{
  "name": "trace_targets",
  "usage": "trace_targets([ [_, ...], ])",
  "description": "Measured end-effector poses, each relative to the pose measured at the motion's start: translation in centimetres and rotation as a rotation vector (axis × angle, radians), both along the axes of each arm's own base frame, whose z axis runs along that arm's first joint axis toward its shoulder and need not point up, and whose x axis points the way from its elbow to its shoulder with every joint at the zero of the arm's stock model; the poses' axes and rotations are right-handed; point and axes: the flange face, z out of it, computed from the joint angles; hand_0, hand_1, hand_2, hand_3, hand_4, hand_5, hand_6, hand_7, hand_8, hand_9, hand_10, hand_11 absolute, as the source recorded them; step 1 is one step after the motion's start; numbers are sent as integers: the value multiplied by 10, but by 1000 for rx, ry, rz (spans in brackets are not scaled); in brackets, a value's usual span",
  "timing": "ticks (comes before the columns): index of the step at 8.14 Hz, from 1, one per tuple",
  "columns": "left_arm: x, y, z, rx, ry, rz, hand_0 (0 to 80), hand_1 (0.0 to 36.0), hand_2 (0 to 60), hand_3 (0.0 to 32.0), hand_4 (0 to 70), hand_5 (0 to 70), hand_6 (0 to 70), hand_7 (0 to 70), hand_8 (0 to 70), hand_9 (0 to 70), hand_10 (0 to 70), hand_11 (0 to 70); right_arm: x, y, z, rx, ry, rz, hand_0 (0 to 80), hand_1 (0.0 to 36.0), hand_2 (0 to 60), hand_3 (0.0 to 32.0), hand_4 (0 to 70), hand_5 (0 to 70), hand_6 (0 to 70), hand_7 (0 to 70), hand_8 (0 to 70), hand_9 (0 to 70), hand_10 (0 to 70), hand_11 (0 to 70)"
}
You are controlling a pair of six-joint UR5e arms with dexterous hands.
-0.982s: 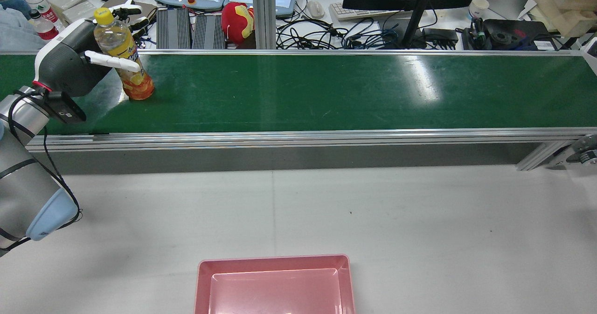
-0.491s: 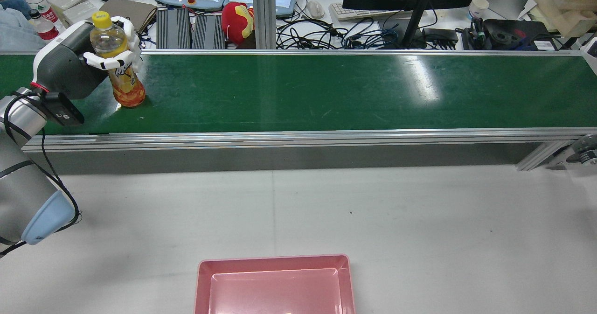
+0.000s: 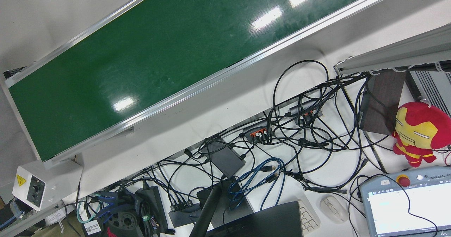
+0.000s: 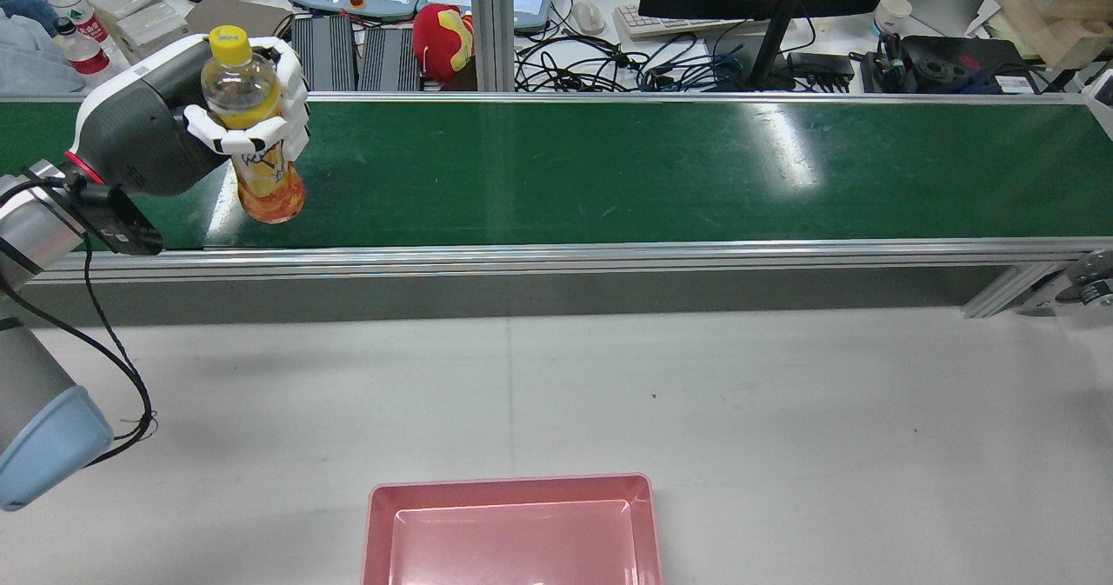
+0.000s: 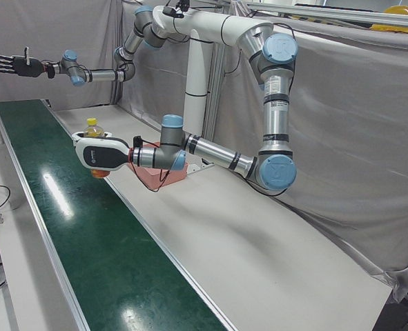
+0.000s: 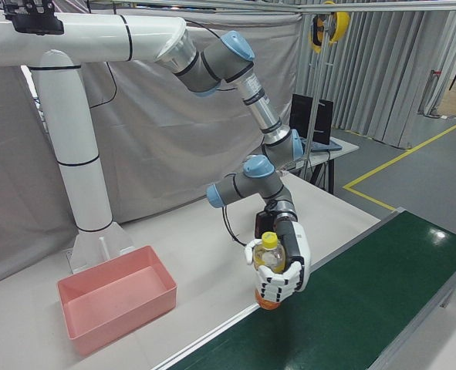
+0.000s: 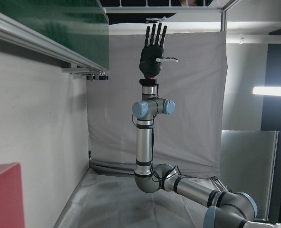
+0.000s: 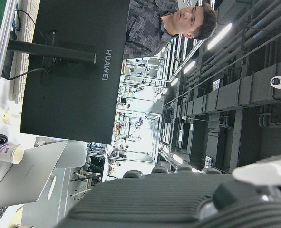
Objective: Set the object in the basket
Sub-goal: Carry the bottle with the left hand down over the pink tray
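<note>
Now your left hand (image 4: 248,120) is wrapped tight around the bottle (image 4: 257,155), held over the green belt (image 4: 609,168) near its left end and near rail. Open table lies toward the pink basket (image 4: 509,489), cut off below. Label writing seems unreadable. Your right hand (image 5: 14,64) hangs spread, holding nothing.

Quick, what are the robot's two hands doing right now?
Left hand: closed around the yellow-capped drink bottle.
Right hand: open, fingers spread, holding nothing.
</note>
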Motion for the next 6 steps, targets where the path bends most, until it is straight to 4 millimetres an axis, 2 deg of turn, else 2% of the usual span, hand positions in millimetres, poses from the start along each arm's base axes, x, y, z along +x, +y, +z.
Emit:
trace_targets([
  [1,17,32,-23,41,-22,66,800,360,600,0,700,700,700,700,700,700,687,700,0,0,0,0,0,1,0,0,0,0,0,0,0,0,0,0,0,0],
  [2,43,72,-43,76,-48,139,800,360,600,0,700,700,700,700,700,700,658,700,0,0,0,-1,0,1,0,0,0,0,0,0,0,0,0,0,0,0],
  [3,74,112,-54,107,-88,213,800,360,600,0,700,700,700,700,700,700,638,700,0,0,0,-1,0,0,0,0,0,0,0,0,0,0,0,0,0,0],
  [4,112,155,-59,137,-135,294,800,360,600,0,700,700,700,700,700,700,618,700,0,0,1,-2,0,1,0,0,0,0,0,0,0,0,0,0,0,0],
  [6,170,226,-58,186,-216,423,784,360,600,0,700,700,700,700,700,700,589,700,0,0,1,-2,0,1,0,0,0,0,0,0,0,0,0,0,0,0],
])
